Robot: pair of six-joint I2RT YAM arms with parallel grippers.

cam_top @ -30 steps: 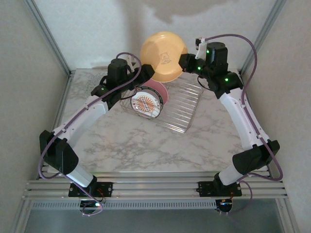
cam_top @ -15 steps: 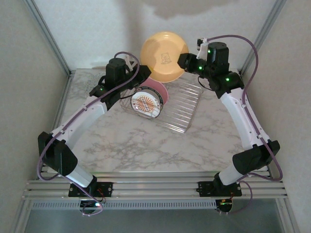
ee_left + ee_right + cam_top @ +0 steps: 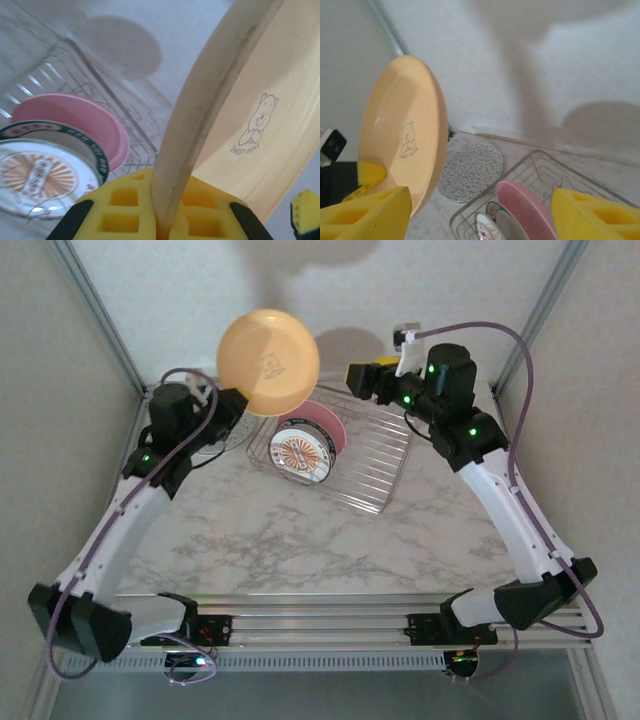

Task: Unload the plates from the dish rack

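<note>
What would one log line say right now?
left gripper: shut on orange plate | right gripper: open, empty | dish rack: pink plate, sunburst plate standing

Your top camera looks down from high behind the near edge and takes in the whole table (image 3: pixel 300 540) up to the far wall (image 3: pixel 480 280). Your left wrist camera sits hard against the orange plate (image 3: pixel 260 115), looking far and right over the dish rack (image 3: pixel 100 92). Your right wrist camera faces left from farther back. Both wrist views share that plate, the rack and the pink plate (image 3: pixel 525 210).
</note>
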